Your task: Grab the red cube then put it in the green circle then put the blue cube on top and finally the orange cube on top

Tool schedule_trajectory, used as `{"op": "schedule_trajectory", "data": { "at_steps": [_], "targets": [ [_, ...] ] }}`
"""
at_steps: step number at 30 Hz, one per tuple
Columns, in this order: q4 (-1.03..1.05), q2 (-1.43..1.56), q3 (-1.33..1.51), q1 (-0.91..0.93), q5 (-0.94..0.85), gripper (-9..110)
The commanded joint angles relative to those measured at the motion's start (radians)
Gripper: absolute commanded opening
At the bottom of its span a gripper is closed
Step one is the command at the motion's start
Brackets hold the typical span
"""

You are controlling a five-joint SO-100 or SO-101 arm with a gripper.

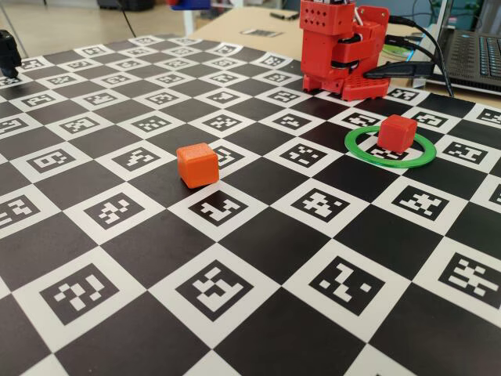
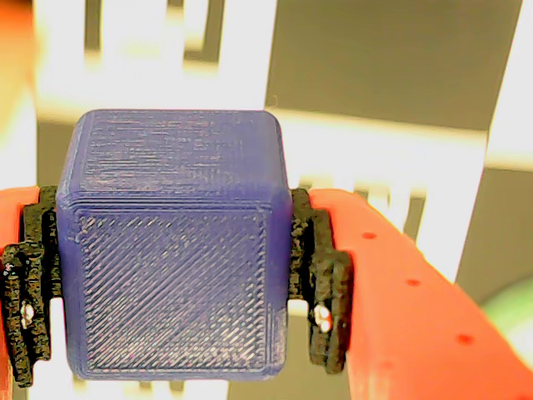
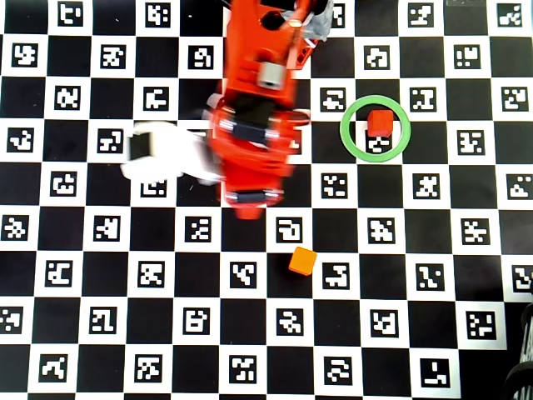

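Two of the three cubes lie on the tabletop point(image 1: 258, 258), a checkerboard of black squares and white squares with printed markers: the small matte red plastic cube point(image 1: 397, 132) sits inside the thin flat bright green plastic ring point(image 1: 391, 147), toward its far side rather than dead centre, and the small bright-orange plastic cube point(image 1: 196, 164) waits well apart from it on a black square. We judge the first placement done and the second under way, since the wrist view shows our jaws clamped on the small deep-blue plastic cube point(image 2: 175, 250), black pads point(image 2: 323, 275) pressed against its two side faces, with the gripper point(image 2: 175, 283) gripping high on the cube. From here, the main risk is a stack that misses: the red cube is off-centre in the ring, so aiming at the ring's middle would land the blue cube on an edge and tip it off, or nudge the red cube out. Only the wrist view shows the blue cube in full; in the overhead view the red arm point(image 3: 254, 117) hides it, and the fixed view shows just the arm's base and, at the top edge, a bit of the gripper with the blue cube. The overhead view alone gives us the true offset between arm, ring point(image 3: 376, 127) and orange cube point(image 3: 302, 261).
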Motion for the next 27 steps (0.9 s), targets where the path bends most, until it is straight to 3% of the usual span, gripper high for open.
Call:
{"op": "schedule_trajectory", "data": {
  "at_steps": [1, 15, 27],
  "targets": [
    [0.084, 0.064, -0.009, -0.179, 0.158, 5],
    [0.094, 0.232, 0.152, -0.560, 0.710, 4],
    [0.094, 0.304, 0.308, -0.698, 0.831, 4]
  ]
}}
